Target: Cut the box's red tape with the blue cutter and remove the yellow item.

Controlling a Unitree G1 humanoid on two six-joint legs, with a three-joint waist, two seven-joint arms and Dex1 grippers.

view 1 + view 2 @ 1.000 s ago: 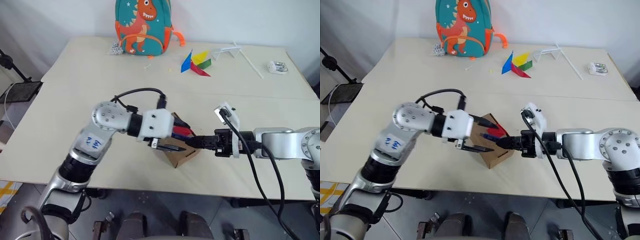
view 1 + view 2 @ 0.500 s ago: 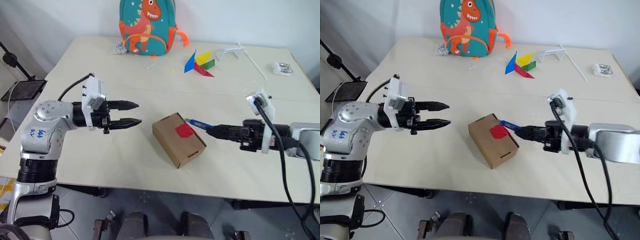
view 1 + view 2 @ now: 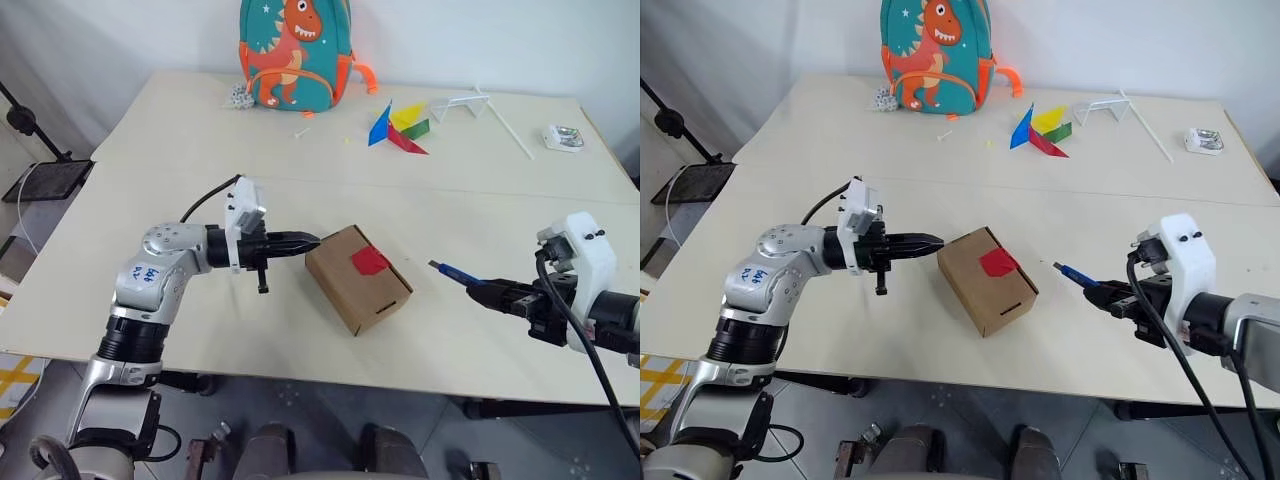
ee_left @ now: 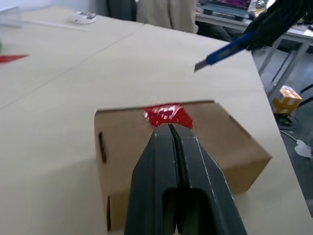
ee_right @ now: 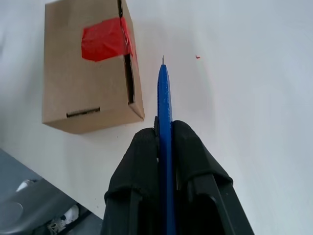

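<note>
The brown box [image 3: 352, 290] lies closed on the table, with the red tape [image 3: 370, 262] on its top by the lid's edge. My left gripper [image 3: 312, 240] is shut and empty. It points level at the box's left upper corner, its tips [image 4: 169, 128] close to it, across the box top from the red tape [image 4: 166, 115]. To the right of the box, my right gripper [image 3: 480, 291] is shut on the blue cutter [image 3: 455, 272]. The cutter's [image 5: 164, 98] blade points toward the box [image 5: 83, 83], a short gap away. The yellow item is hidden.
A dinosaur backpack [image 3: 293, 50] stands at the table's far edge. A paper pinwheel [image 3: 400, 128], a white stick frame [image 3: 472, 102] and a small white object [image 3: 560, 136] lie at the back right. A black stand [image 3: 45, 178] sits off the table's left side.
My left gripper has shut and come in from the left to the box's corner. My right gripper has drawn the cutter back to the right, away from the red tape.
</note>
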